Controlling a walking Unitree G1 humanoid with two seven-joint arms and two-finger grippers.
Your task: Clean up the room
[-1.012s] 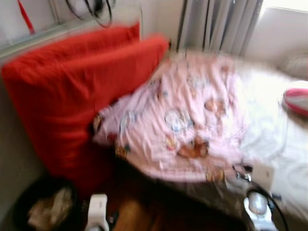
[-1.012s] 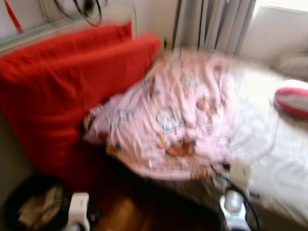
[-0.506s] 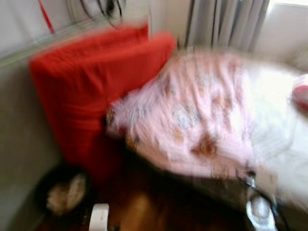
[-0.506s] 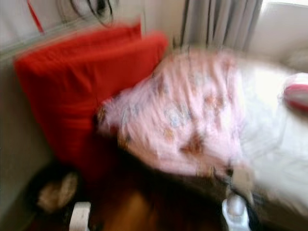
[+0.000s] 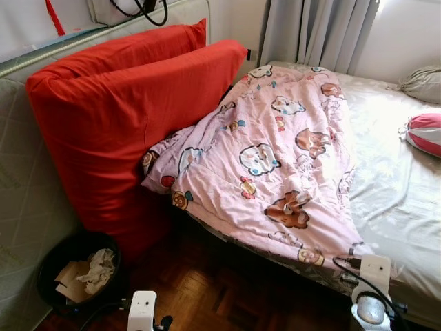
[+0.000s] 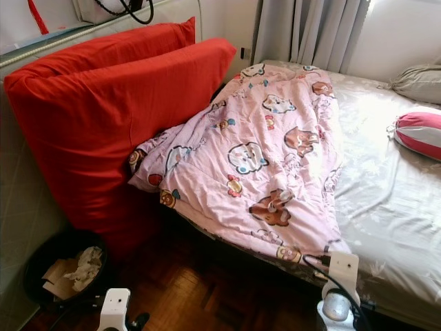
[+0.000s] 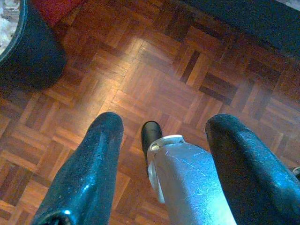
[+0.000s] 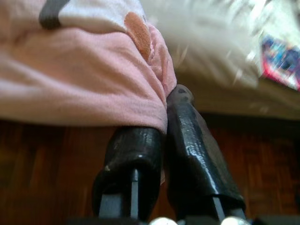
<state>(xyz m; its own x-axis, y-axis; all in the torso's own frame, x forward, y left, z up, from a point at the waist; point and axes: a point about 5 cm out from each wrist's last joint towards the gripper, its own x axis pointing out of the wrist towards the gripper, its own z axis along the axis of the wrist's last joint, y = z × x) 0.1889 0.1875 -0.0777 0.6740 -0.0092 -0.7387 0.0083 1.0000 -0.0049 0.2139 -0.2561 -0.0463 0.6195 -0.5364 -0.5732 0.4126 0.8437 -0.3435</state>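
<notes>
1. bed (image 5: pixel 386 207) with pale sheet fills right side of scene, running from near right to the far curtain wall; sheet wrinkled
2. pink cartoon-print quilt (image 5: pixel 275 158) lies on left half of bed; its near-left edge hangs over the bed side toward the floor
3. pink-and-grey striped cushion (image 5: pixel 426 132) on bed at far right edge; grey pillow (image 5: pixel 422 83) beyond it, farther back
4. two red cushions (image 5: pixel 131 124) stand on edge at left, leaning against the padded wall
5. parquet floor (image 5: pixel 213 289) near centre; black waste bin (image 5: pixel 65 258) with crumpled paper stands on it at near left, just beside the red cushions
</notes>
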